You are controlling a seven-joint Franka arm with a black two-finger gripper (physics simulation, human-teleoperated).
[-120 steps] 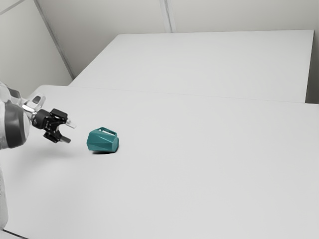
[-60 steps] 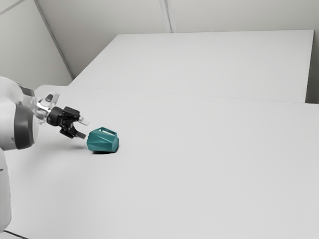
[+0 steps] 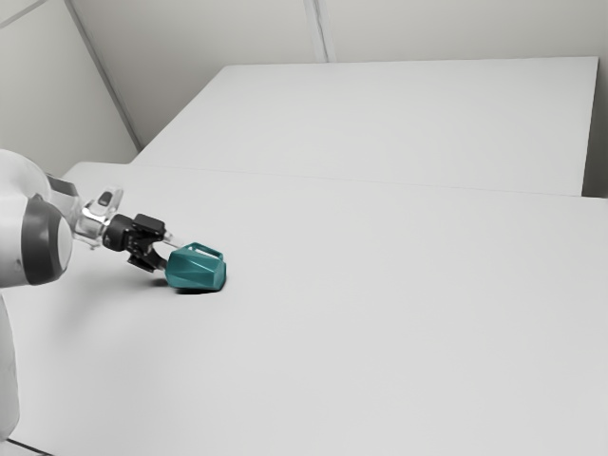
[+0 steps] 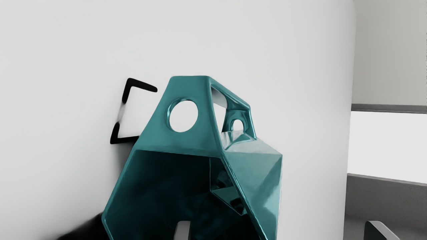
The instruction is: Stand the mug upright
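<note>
The teal mug [image 3: 198, 271] lies on its side on the worktop [image 3: 380, 323], toward the edge at the exterior view's left, handle [image 4: 205, 133] up. Its mouth faces the claw [image 3: 174, 256], which is open, one finger [image 4: 183, 230] at the mouth, the other outside the mug.

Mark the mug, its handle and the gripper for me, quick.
Mug [image 3: 196, 274]: exterior view, on the side wall of its body.
Handle [image 4: 205, 115]: wrist view, on the flat end by the mug's mouth, beside the round hole.
Gripper [image 3: 174, 257]: exterior view, midway between its open fingertips.
</note>
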